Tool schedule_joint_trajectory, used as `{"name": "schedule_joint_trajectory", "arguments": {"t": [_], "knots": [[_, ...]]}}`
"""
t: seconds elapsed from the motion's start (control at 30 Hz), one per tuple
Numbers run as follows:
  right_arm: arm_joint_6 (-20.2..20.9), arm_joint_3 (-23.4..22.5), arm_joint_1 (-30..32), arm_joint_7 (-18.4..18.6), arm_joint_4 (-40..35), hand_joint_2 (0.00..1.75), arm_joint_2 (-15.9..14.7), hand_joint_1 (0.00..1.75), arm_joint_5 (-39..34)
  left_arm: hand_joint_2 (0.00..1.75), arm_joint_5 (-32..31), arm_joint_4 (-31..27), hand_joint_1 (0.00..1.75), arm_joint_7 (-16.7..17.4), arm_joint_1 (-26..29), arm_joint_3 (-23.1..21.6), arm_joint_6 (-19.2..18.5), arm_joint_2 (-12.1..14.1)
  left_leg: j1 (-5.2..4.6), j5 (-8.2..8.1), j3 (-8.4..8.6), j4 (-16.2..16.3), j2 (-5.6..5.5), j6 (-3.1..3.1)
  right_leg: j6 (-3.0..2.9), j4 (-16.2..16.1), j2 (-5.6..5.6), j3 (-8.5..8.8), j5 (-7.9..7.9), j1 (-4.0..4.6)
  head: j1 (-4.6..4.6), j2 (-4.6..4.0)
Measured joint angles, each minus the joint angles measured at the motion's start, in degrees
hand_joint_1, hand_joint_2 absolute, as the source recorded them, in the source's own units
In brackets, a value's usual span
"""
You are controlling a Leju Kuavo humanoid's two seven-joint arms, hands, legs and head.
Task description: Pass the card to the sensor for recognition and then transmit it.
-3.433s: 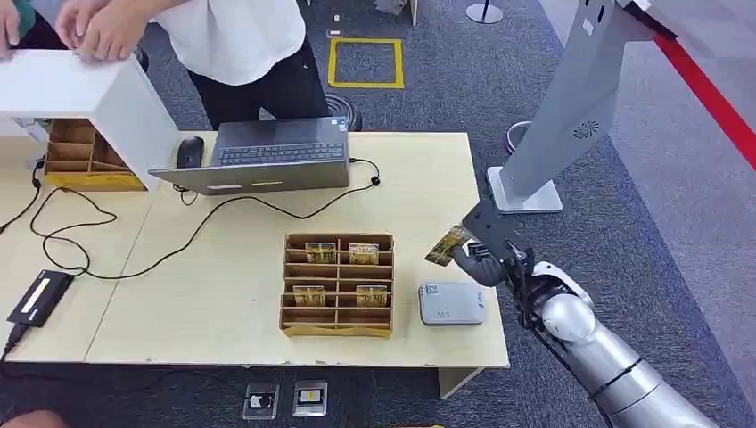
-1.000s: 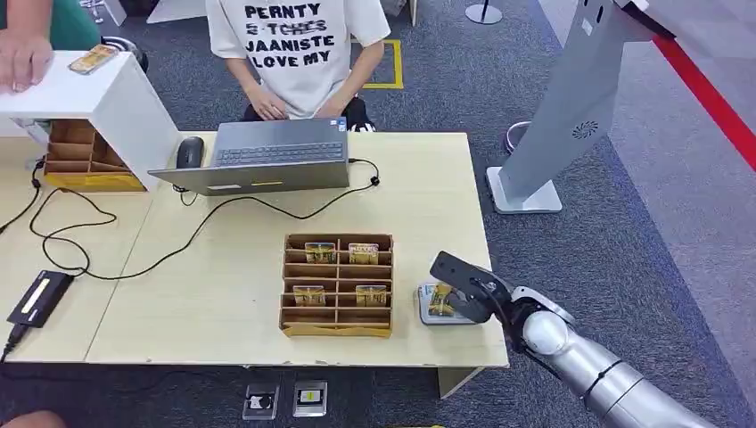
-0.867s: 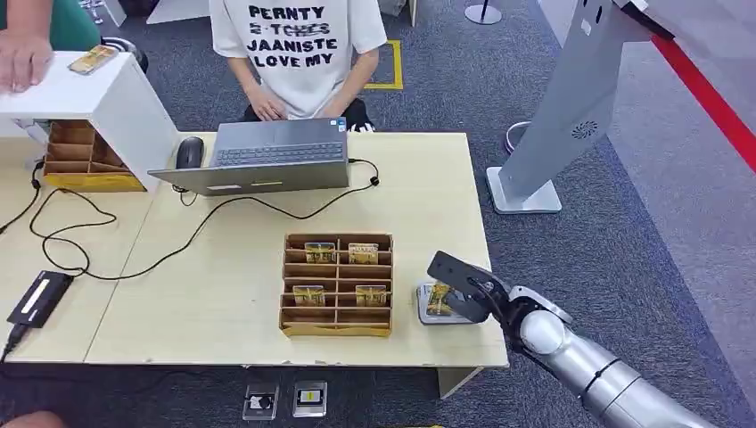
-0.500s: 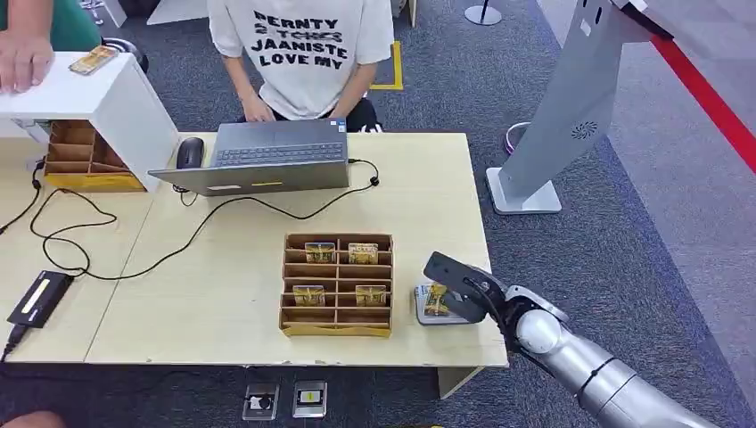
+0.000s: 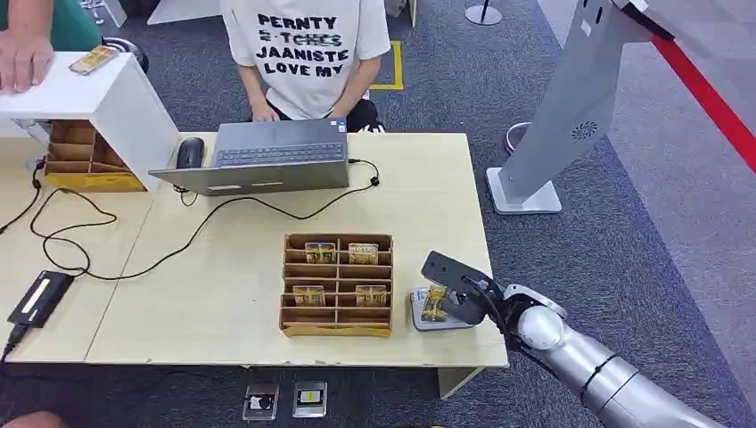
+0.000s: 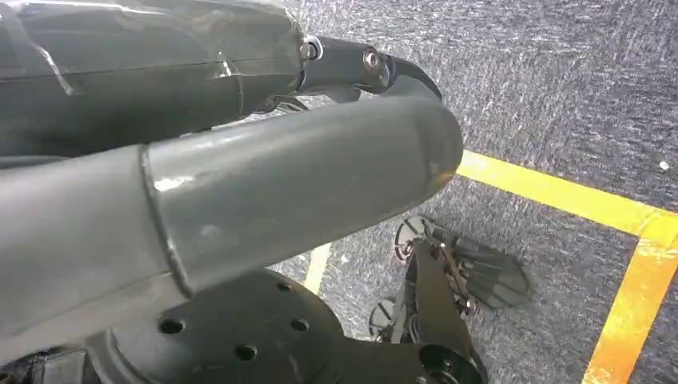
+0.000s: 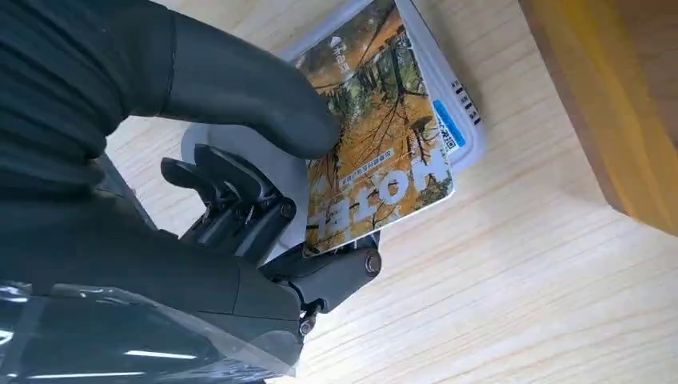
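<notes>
The right arm reaches forward, its right hand [image 5: 456,287] pinching between thumb and fingers.

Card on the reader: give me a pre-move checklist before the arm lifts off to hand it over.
1. Grip: right hand pinches the card, thumb on its printed face. Ok.
2. Card over the sensor: it lies across the grey reader's top in the right wrist view. Ok.
3. Card flat on the reader, or just above it: cannot tell.
4. Read confirmed: no light or screen legible. Cannot tell.
5. Lift path: wooden card rack stands close beside the reader, not touching it. Ok, but lift straight up.
6. Receiver: person sits at the laptop, hands at the keyboard, none held out. Not ok.
</notes>
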Motion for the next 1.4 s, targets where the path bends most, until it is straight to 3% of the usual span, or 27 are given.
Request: {"name": "schedule_joint_trajectory", "arguments": {"t": [0.43, 0.67, 1.03, 1.3, 1.4], "knots": [[1.07, 1.27, -0.02, 4.33, -5.97, 1.75, -3.87, 1.75, -2.62, 0.00, 0.87, 0.02, 0.00, -1.33, 0.02, 0.00, -0.11, 0.24, -0.01, 0.00, -0.02, 0.00, -0.01, 0.00, 0.00, 0.00, -0.02, -0.01, 0.00, -0.01, 0.02, 0.00], [-0.52, 1.27, -0.20, 4.81, -9.86, 1.75, -6.71, 1.75, -3.96, 0.00, 1.36, 0.02, 0.00, -2.86, 0.02, 0.00, -0.85, 0.31, -0.01, 0.00, -0.03, 0.00, -0.01, 0.00, 0.00, 0.00, -0.03, -0.01, 0.00, -0.01, 0.00, 0.00], [-4.35, -0.02, -1.13, 1.20, -13.09, 1.75, -8.39, 1.75, -5.77, 0.00, 1.73, 0.07, 0.00, -3.76, 0.01, 0.00, -1.01, 0.31, -0.01, 0.00, -0.04, 0.00, -0.02, 0.00, 0.00, 0.00, -0.03, -0.01, 0.00, -0.01, 0.02, 0.00], [-7.82, -4.51, 0.34, -6.58, -17.58, 1.75, -8.13, 1.75, -4.30, 0.00, 1.64, 0.11, 0.00, -3.76, 0.02, 0.00, -1.09, -0.09, -0.01, 0.00, -0.07, 0.00, -0.03, 0.00, 0.00, 0.01, -0.04, -0.03, 0.00, -0.01, 0.00, 0.00], [-7.87, -6.25, 0.44, -7.45, -19.81, 1.75, -7.45, 1.75, -2.34, 0.00, 1.31, 0.11, 0.00, -3.76, 0.00, 0.00, -1.29, -0.46, 0.00, 0.00, -0.06, 0.00, -0.03, 0.00, 0.00, 0.01, -0.04, -0.02, 0.00, -0.01, 0.00, 0.00]]}}
